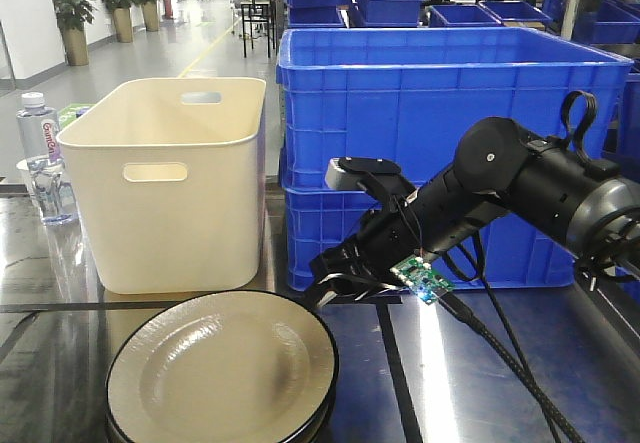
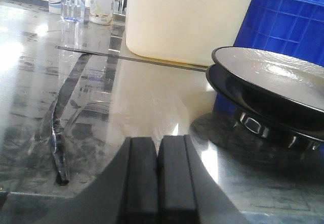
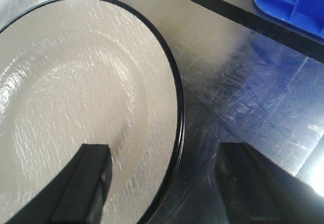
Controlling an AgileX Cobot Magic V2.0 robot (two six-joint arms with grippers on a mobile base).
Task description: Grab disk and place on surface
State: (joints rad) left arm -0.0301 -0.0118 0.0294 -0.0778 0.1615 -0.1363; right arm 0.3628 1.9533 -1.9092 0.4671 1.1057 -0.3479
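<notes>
The right arm (image 1: 520,178) reaches in from the right, angled down toward the near left, its right gripper (image 1: 335,281) low over the far right edge of the disk (image 1: 222,368). The wrist view shows its fingers (image 3: 83,181) spread wide, one over the disk's pale face, the other over the bare surface (image 3: 243,87), straddling the black rim; whether they touch it I cannot tell. The disk tops a raised round black base on the steel surface, near the cream bin (image 1: 170,178) and blue crates (image 1: 440,113). Only the left wrist view shows the left gripper (image 2: 158,178), fingers pressed together and holding nothing, low above the tabletop left of the base, and a peeled black tape strip (image 2: 58,143).
</notes>
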